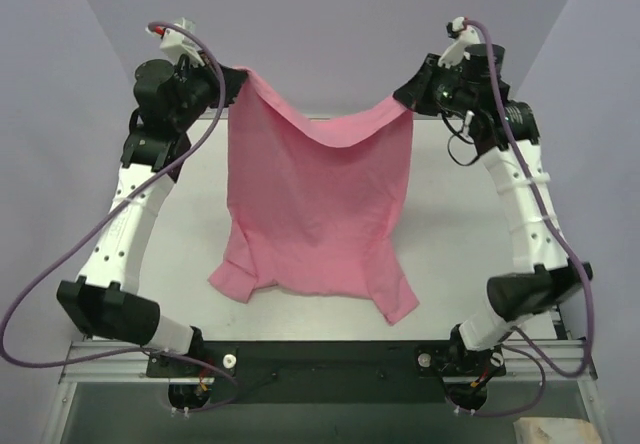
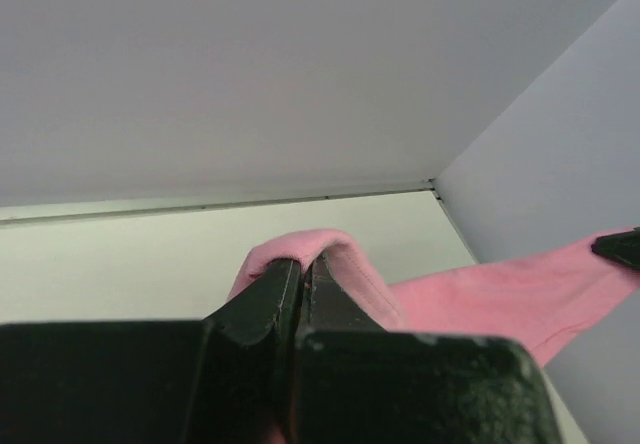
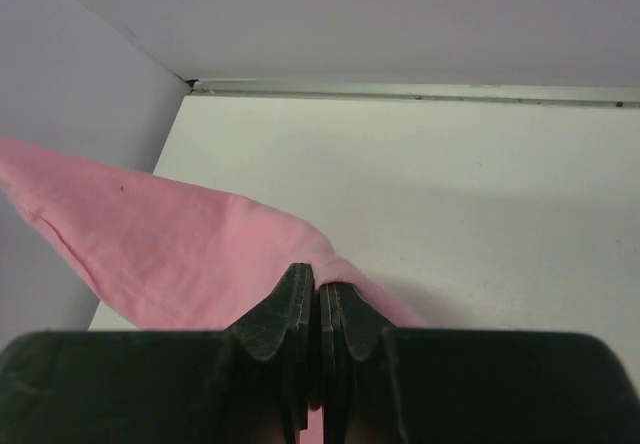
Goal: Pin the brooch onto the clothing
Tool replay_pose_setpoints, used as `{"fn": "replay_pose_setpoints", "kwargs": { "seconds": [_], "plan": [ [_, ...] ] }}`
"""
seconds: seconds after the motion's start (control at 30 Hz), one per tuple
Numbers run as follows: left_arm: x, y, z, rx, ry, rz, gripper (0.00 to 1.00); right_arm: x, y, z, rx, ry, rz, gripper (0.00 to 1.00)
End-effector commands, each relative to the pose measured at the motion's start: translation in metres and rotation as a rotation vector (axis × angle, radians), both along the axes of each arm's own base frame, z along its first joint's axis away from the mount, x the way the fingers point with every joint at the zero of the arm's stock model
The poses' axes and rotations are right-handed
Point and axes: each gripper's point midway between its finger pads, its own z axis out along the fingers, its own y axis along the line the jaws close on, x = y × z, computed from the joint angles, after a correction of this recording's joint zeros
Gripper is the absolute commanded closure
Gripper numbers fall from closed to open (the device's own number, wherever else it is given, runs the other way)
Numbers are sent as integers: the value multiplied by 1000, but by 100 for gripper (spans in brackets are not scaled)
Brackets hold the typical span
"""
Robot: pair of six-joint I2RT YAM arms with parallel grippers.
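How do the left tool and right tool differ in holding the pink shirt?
The left tool grips one raised corner of the shirt; the right tool grips the opposite corner. Fabric folds over the left tool's tips, but spreads sideways from the right tool's. Both are shut on the shirt.

Setting: robot-manipulation test cell, lab type. A bare white table [image 1: 455, 239] is enclosed on the far, left and right sides by plain pale lavender panels [image 1: 330, 24]. Two white-and-black arms, the left arm [image 1: 130, 214] and the right arm [image 1: 525, 214], are mounted on a black base plate [image 1: 330, 362] carried by an aluminium frame [image 1: 105, 356] at the near edge. Purple cables [image 1: 75, 247] are looped openly along both arms. The seam [image 2: 220, 204] between table and far panel is recorded in both wrist views.
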Motion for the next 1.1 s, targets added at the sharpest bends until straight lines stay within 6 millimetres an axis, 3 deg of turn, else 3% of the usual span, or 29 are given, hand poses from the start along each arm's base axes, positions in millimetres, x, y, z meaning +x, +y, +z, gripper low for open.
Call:
{"fn": "replay_pose_setpoints", "kwargs": {
  "seconds": [0.0, 0.03, 0.07, 0.1, 0.13, 0.17, 0.2, 0.23, 0.27, 0.3, 0.37, 0.4, 0.43, 0.47, 0.5, 0.53, 0.57, 0.6, 0.67, 0.73, 0.77, 0.8, 0.83, 0.87, 0.9, 0.97, 1.0, 1.03, 1.07],
  "plan": [
    [58, 10, 32, -29, -101, 37, 100, 71, 2, 10, 27, -63, -30, 100],
    [68, 12, 39, -35, -109, 33, 100, 81, 2, 45, 41, -151, -38, 100],
    [79, 19, 43, -38, -109, 43, 100, 114, 3, 22, 26, -119, -55, 100],
    [96, 17, 55, -39, -120, 27, 100, 128, 1, 25, 30, -135, -71, 100],
    [104, 18, 61, -39, -126, 23, 100, 132, -5, 63, 57, -236, -90, 100],
    [112, 20, 66, -41, -131, 19, 100, 153, -4, 48, 90, -206, -114, 100],
    [138, 21, 42, -32, -73, 18, 100, 162, -14, 65, 128, -272, -136, 100],
    [127, 24, 89, -47, -184, 12, 100, 172, -16, 57, 163, -264, -137, 100],
    [127, 27, 101, -55, -220, 7, 100, 170, -22, 71, 203, -307, -149, 100],
    [139, 35, 98, -65, -236, 15, 100, 169, -30, 103, 274, -418, -159, 100],
    [129, 42, 122, -98, -307, 1, 100, 159, -44, 132, 298, -506, -206, 100],
    [110, 50, 152, -90, -400, 15, 100, 153, -48, 147, 283, -557, -218, 100],
    [103, 56, 163, -83, -437, 52, 100, 145, -51, 164, 281, -606, -223, 100],
    [109, 59, 153, -65, -425, 75, 100, 130, -56, 186, 282, -664, -233, 100],
    [77, 63, 188, -58, -532, 97, 100, 120, -58, 204, 285, -730, -233, 100],
    [66, 67, 200, -39, -591, 123, 100, 111, -62, 215, 267, -778, -244, 100],
    [69, 72, 193, -32, -584, 151, 100, 88, -66, 238, 270, -843, -246, 100],
    [48, 73, 212, -22, -640, 157, 100, 88, -66, 236, 264, -866, -248, 100],
    [45, 74, 209, 27, -640, 169, 100, 73, -71, 245, 230, -903, -263, 100],
    [43, 75, 202, 49, -621, 174, 100, 83, -71, 219, 207, -843, -264, 100],
    [43, 75, 197, 53, -608, 175, 100, 73, -73, 220, 216, -839, -261, 100],
    [47, 74, 179, 63, -569, 172, 100, 88, -69, 183, 196, -758, -248, 100],
    [46, 74, 171, 68, -554, 171, 100, 85, -68, 172, 193, -740, -239, 100],
    [46, 73, 161, 70, -541, 167, 100, 71, -69, 175, 196, -756, -235, 100],
    [46, 74, 137, 69, -505, 167, 100, 73, -67, 155, 189, -717, -231, 100],
    [45, 75, 105, 64, -451, 175, 100, 76, -68, 96, 178, -589, -244, 100],
    [26, 76, 108, 42, -469, 181, 100, 75, -67, 77, 180, -551, -244, 100],
    [39, 76, 47, 38, -350, 181, 100, 75, -64, 29, 169, -455, -232, 100],
    [33, 74, 34, 27, -348, 182, 100, 73, -61, 5, 165, -404, -221, 100]
  ]
}}
